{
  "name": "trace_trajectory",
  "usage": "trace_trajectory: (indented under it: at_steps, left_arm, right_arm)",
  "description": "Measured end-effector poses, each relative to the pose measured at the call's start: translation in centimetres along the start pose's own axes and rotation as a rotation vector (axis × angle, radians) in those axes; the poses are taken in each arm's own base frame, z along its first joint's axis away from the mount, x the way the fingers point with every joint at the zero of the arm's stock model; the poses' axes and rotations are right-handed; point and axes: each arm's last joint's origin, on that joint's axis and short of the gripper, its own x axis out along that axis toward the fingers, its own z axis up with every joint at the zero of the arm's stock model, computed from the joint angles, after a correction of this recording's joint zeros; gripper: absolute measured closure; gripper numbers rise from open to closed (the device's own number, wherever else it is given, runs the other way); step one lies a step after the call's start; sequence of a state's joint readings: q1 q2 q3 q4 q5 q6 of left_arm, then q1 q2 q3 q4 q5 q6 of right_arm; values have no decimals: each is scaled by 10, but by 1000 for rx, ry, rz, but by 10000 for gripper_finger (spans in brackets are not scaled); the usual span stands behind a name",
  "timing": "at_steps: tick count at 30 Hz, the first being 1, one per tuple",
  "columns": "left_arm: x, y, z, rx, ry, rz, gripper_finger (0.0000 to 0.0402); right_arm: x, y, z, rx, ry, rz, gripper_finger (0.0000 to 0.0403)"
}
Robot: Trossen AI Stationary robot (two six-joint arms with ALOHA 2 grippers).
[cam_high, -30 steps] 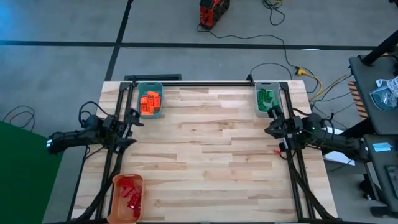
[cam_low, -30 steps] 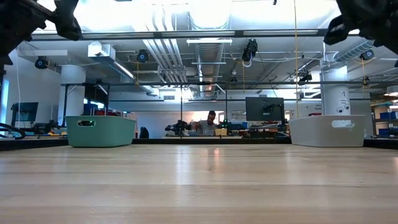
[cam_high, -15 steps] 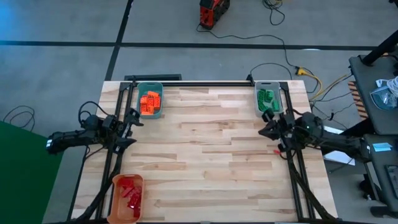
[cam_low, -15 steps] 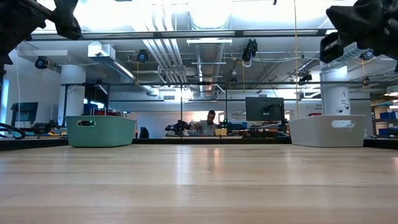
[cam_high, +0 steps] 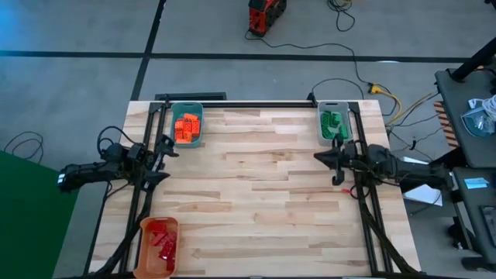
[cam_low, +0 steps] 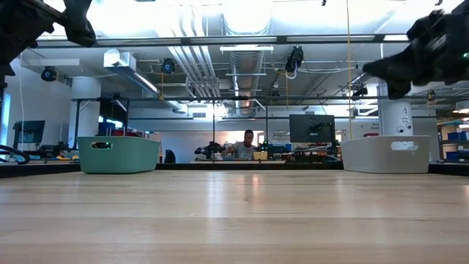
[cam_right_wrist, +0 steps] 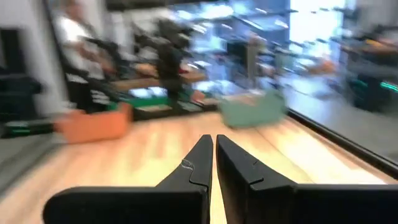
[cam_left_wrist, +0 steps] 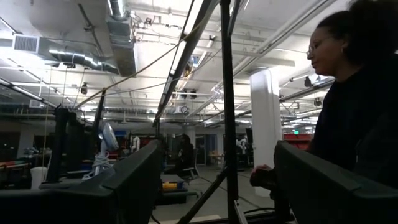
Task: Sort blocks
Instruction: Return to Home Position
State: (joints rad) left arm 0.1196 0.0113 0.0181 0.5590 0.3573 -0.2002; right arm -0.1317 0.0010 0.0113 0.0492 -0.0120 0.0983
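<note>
With every brick boxed, the worktop point(cam_high: 256, 178) lies bare between two raised arms. The orange blocks point(cam_high: 187, 126) are heaped in the teal bin point(cam_high: 186, 144) at the back-left corner. The green blocks point(cam_high: 332, 122) fill the grey bin point(cam_high: 332, 105) at the back-right corner. The red blocks point(cam_high: 162, 239) lie in the orange bin point(cam_high: 147, 256) at the front-left corner.

The right gripper point(cam_high: 318, 158) hangs over the worktop's right side, just in front of the grey bin, and points in toward the middle of the boards. Its wrist camera shows the jaws drawn narrow, only a sliver of light between the two dark fingers point(cam_right_wrist: 193, 168), which hold nothing. That blurred view looks along the wood toward the orange and teal bins. From table height the right gripper shows high in the upper right corner, well clear of the surface and above the grey bin.

The left gripper point(cam_high: 166, 149) waits over the worktop's left edge, near the teal bin. Its jaws stand wide and empty. Its wrist camera looks between them into the room, where a person point(cam_left_wrist: 354, 99) in dark clothing stands close by at one side. Across the hall, another person point(cam_low: 249, 145) shows small between the teal and grey bins in the low view.
</note>
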Motion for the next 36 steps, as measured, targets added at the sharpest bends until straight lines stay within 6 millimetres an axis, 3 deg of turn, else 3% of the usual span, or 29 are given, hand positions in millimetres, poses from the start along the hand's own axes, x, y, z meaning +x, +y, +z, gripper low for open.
trace_trajectory:
  at_steps: [14,36]
  left_arm:
    - [0,0,0,-1,3,3,119]
    - [0,0,0,-1,3,3,119]
  right_arm:
    - [0,4,-3,-210,32,13,390]
    - [2,4,-7,-64,69,10,390]
